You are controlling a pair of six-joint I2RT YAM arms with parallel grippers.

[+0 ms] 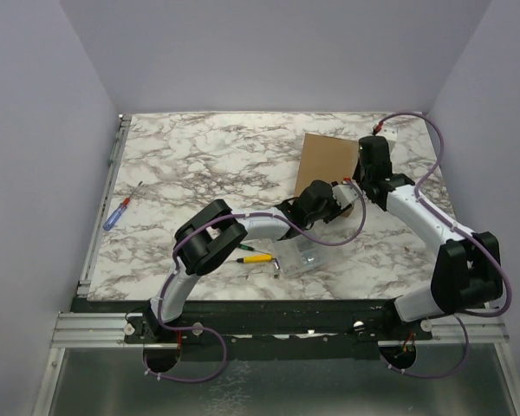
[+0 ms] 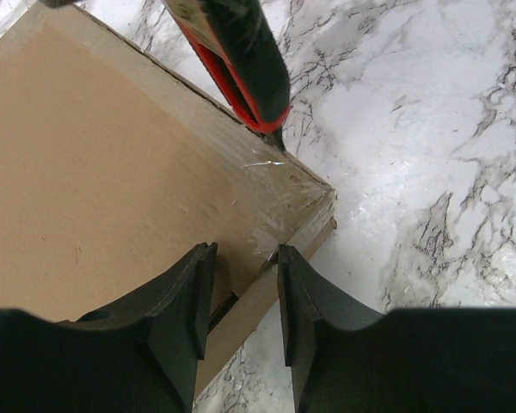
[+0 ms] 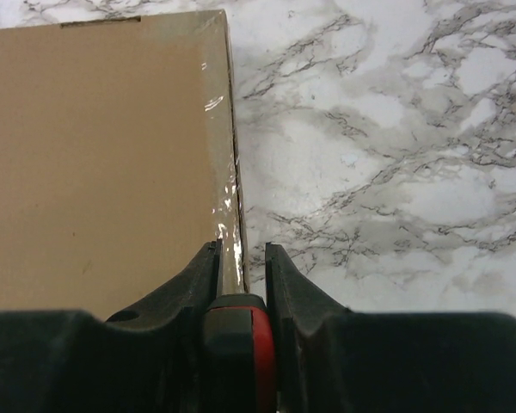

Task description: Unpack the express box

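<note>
The express box [image 1: 322,160] is a flat brown cardboard mailer lying shut on the marble table, right of centre. My left gripper [image 2: 245,258] straddles its near corner edge [image 2: 267,292], one finger over the lid and one against the side wall, shut on that edge. My right gripper [image 3: 241,251] is shut on a red and black utility knife [image 3: 242,344]. In the left wrist view the knife [image 2: 241,60] comes down from above, and its tip touches the glossy taped seam [image 2: 275,163] near the corner. The box [image 3: 95,155] fills the left of the right wrist view.
A clear plastic compartment case [image 1: 302,257] and a yellow-handled screwdriver [image 1: 256,257] lie near the left arm's elbow. A blue and red screwdriver [image 1: 117,211] rests at the table's left edge. Purple cables loop around both arms.
</note>
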